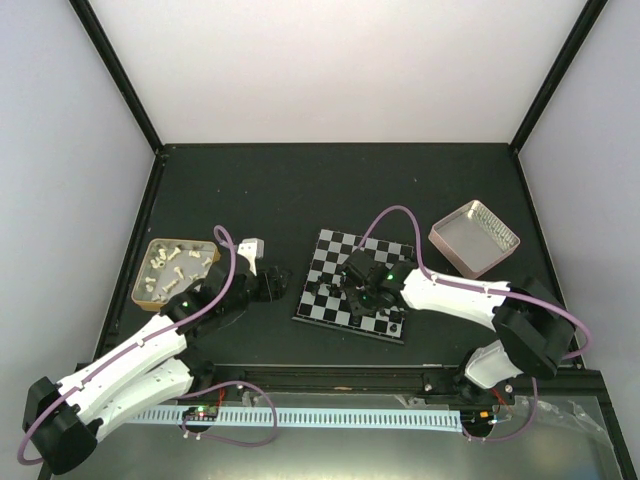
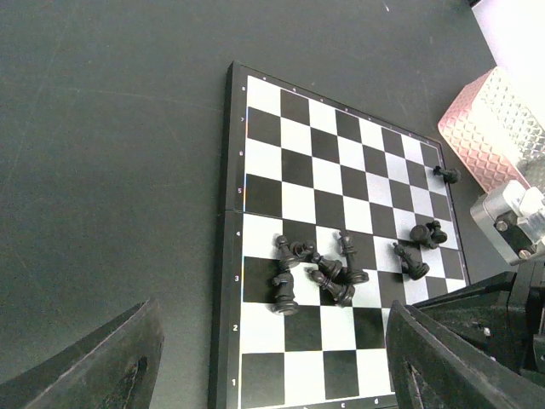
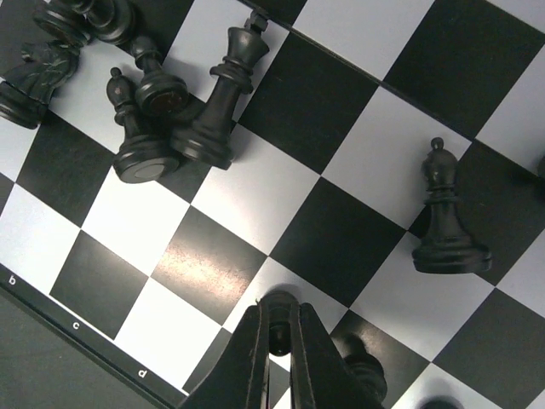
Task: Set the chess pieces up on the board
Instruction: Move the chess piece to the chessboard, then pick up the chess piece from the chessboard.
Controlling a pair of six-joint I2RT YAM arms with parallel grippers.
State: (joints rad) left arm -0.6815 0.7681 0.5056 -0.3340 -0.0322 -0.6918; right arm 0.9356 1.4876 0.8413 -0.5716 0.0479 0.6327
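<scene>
The board lies in the middle of the dark table. Several black chess pieces lie toppled in a heap on its near rows. Others lie apart, one at the far edge. My right gripper is over the board's near rows, shut on a small black piece held just above a pale square. A bishop lies to its right and the heap is at upper left. My left gripper is open and empty, left of the board.
A tan tray holding several white pieces sits at the left, behind my left arm. A pink-rimmed metal tray stands right of the board. Another black piece stands close beside my right fingers.
</scene>
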